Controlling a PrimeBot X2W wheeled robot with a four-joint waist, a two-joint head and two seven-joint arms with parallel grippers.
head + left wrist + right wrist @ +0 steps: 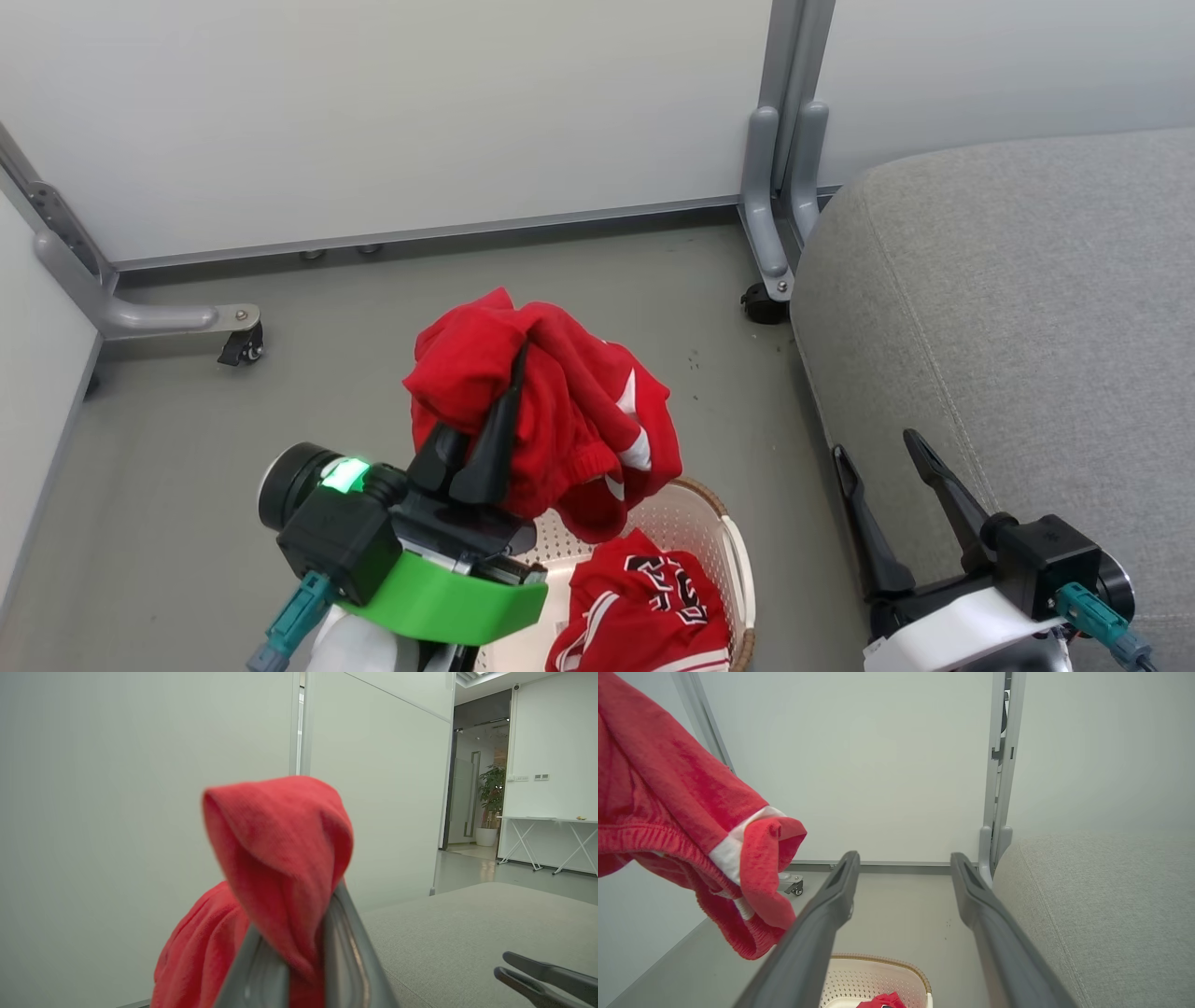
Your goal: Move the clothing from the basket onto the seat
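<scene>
Head view: my left gripper (pixel 495 411) is clamped on a bunched, fleecy red garment (pixel 569 401) with white stripe trim, held above the perforated cream basket (pixel 724 523) — where a second, lettered garment (pixel 653 597) lies crumpled — while my right gripper (pixel 876 446) stands spread and empty beside the rounded edge of the grey woven seat (pixel 1008 308). Left wrist view: the two grey fingers (pixel 345 952) pinch a soft peaked fold of the cloth. Right wrist view: the long tapering fingers (pixel 822 924) are wide apart with nothing between them, the brown-rimmed basket below on the floor (pixel 187 467).

Red garment (pixel 560 401) aloft, lettered one (pixel 644 607) seemingly crumpled in basket (pixel 726 525)
</scene>
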